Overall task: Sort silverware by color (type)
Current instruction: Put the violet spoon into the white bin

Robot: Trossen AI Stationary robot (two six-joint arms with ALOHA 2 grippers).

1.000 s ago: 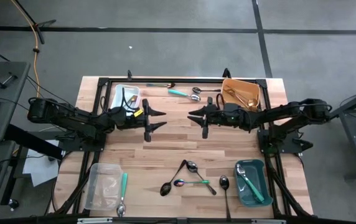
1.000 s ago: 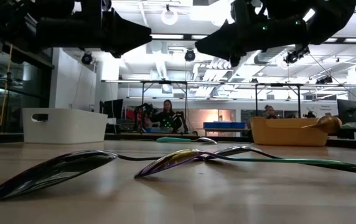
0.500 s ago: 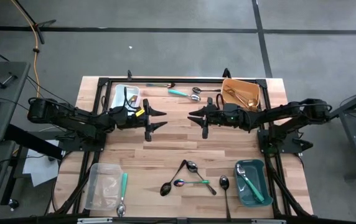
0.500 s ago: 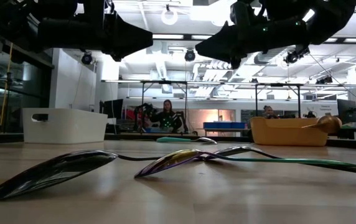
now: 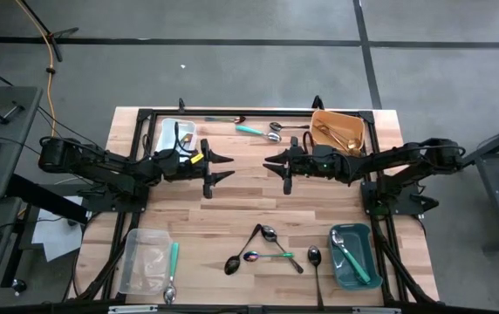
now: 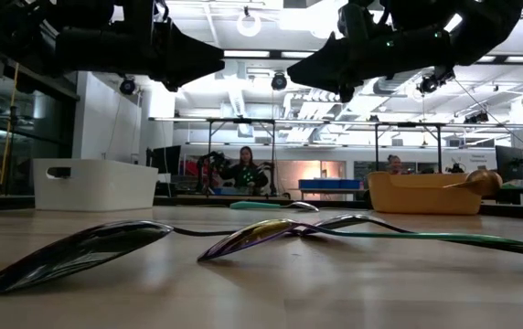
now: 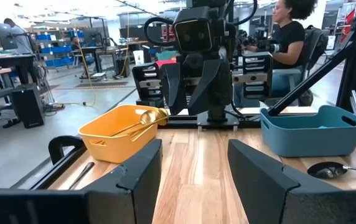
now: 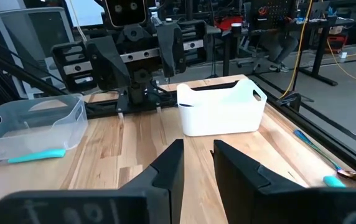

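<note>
Both grippers, left (image 5: 223, 167) and right (image 5: 273, 167), hang open and empty mid-table, facing each other; loose spoons (image 5: 263, 247) lie well below them, probably awaiting pickup.

Your high view looks straight down on the whole table (image 5: 258, 205), the arms entering from the frame's left and right edges. Your low view sits at tabletop level, close behind the spoons (image 6: 243, 239), facing the room. Each wrist view looks across the table at the opposite arm. The yellow bin (image 5: 337, 131) appears in the high, low and left wrist views; the white bin (image 8: 221, 109) in the high, low and right wrist views.
</note>
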